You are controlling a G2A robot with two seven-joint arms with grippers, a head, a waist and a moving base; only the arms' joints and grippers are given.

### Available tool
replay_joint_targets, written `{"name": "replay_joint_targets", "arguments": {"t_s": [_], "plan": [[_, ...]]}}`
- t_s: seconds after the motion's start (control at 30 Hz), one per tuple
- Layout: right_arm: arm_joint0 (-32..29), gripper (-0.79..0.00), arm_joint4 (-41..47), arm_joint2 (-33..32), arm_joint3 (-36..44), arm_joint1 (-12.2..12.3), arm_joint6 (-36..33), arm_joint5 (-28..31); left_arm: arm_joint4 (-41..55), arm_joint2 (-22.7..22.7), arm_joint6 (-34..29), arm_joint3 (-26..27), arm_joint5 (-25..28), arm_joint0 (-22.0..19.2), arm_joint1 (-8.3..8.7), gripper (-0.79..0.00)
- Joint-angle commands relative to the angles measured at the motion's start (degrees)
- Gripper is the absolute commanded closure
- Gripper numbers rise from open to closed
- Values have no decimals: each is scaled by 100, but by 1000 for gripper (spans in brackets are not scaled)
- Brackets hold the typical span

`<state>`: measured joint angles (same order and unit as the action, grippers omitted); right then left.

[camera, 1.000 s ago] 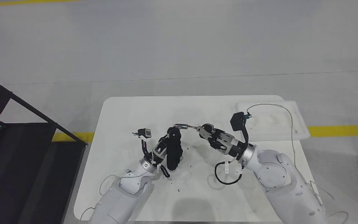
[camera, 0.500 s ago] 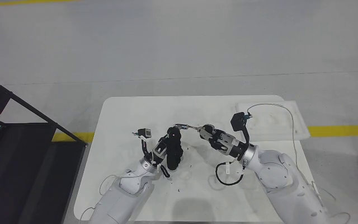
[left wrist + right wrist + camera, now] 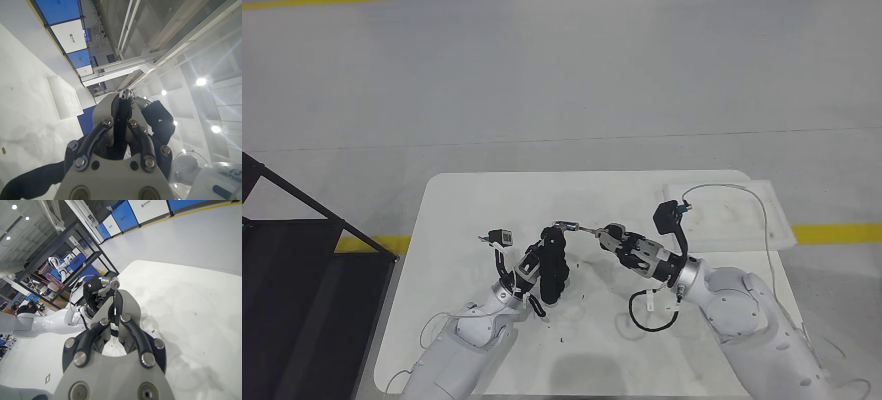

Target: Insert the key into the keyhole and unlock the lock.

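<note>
Gripping the key [image 3: 115,291], the right claw [image 3: 115,295] is clamped shut on it. The blade runs from its tips to the keyhole [image 3: 115,283] in the round face of the lock [image 3: 106,281]. Blade meets the slot, but I can't tell how deep it sits. The lock's silver barrel leads back into the left claw [image 3: 92,289], which is black-wrapped and clamped on the far end. In the left wrist view that claw's fingers [image 3: 105,108] are pressed together, with a bit of metal poking out past the tips. From the top view the two claws face each other over the middle of the tabletop [image 3: 472,210], left [image 3: 555,245] and right [image 3: 614,238]. The lock shows as a thin silver bar [image 3: 574,226] between them, held off the surface. A white tray [image 3: 742,215] sits at the far right corner, well apart from both claws.
</note>
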<state>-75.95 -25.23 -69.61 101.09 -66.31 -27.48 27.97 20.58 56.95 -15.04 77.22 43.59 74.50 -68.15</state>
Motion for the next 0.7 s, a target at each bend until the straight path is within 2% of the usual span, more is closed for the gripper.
{"name": "replay_joint_targets", "arguments": {"t_s": [0.0,0.67], "plan": [[7,0,9,16,-6,-1,4,-4,0,0,0,0,0,0,0,0],[71,0,152,32,18,33,-227,-50,0,0,0,0,0,0,0,0]]}}
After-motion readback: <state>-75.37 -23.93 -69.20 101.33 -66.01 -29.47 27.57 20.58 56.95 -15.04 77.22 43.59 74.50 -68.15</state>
